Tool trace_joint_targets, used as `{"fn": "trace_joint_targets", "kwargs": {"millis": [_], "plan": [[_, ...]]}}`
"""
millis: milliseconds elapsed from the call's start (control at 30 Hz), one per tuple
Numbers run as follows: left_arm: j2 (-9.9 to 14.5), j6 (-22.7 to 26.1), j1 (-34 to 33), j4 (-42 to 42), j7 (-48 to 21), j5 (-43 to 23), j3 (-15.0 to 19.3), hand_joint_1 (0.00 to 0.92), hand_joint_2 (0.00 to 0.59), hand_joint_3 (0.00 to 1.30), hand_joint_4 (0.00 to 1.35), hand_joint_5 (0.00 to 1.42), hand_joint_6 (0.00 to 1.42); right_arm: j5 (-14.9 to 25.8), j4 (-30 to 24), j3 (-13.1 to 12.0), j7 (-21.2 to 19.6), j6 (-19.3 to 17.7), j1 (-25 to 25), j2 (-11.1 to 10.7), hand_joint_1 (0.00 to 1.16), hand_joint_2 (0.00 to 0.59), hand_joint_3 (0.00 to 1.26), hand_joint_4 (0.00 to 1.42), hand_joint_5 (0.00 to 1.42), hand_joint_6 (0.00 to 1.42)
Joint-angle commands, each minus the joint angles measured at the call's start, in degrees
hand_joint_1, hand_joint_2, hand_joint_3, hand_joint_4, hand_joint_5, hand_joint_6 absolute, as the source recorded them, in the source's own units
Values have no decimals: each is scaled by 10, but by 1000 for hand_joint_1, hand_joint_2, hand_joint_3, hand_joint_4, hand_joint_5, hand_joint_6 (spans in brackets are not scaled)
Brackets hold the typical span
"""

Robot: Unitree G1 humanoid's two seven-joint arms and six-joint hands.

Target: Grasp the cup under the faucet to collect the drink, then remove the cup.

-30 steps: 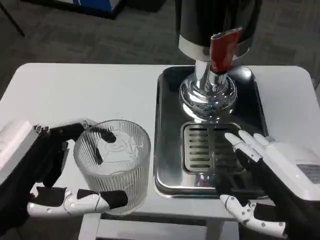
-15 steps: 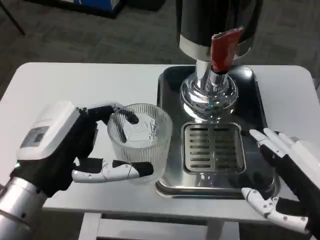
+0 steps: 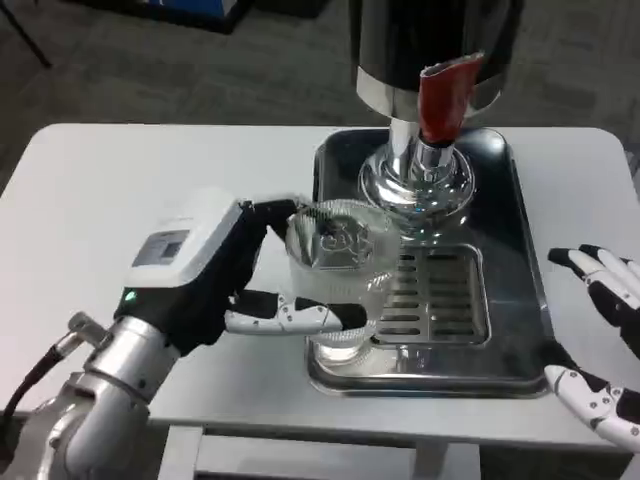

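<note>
A: Status?

B: My left hand [image 3: 215,275] has carried the cup [image 3: 338,275] right, fingers wrapped round its ribbed wall. A sec ago it was over bare table; now it's at the tray's [image 3: 520,300] left edge, partly over the grille [image 3: 440,295].

A: Under the faucet [image 3: 443,95] yet?

B: Not quite, imo. Needs more rightward travel. Right hand [image 3: 600,340] has pulled back to the edge, fingers spread, holding nothing.
</note>
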Motion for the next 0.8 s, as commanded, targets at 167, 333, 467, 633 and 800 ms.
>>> {"fn": "trace_joint_targets", "kwargs": {"millis": [167,333,467,633,800], "plan": [[1,1,-58,47,25,21,-44,473,48,939,1138,1335,1424,25,-6,-16,-14,1,14,-11,370,492,64,0,0,2],[6,15,-78,57,-18,31,-78,472,38,875,999,1202,1405,27,-6,-16,-15,1,15,-13,364,493,64,0,0,8],[9,28,-81,58,-17,35,-88,446,44,769,821,1030,1326,28,-6,-16,-17,2,15,-14,364,490,64,0,0,12],[16,46,-86,58,-17,39,-96,380,76,664,680,921,1222,30,-6,-15,-18,4,16,-16,365,486,64,0,0,24],[22,58,-83,46,-13,43,-95,290,91,481,534,739,972,31,-6,-15,-20,5,16,-18,367,485,64,0,0,29]]}}
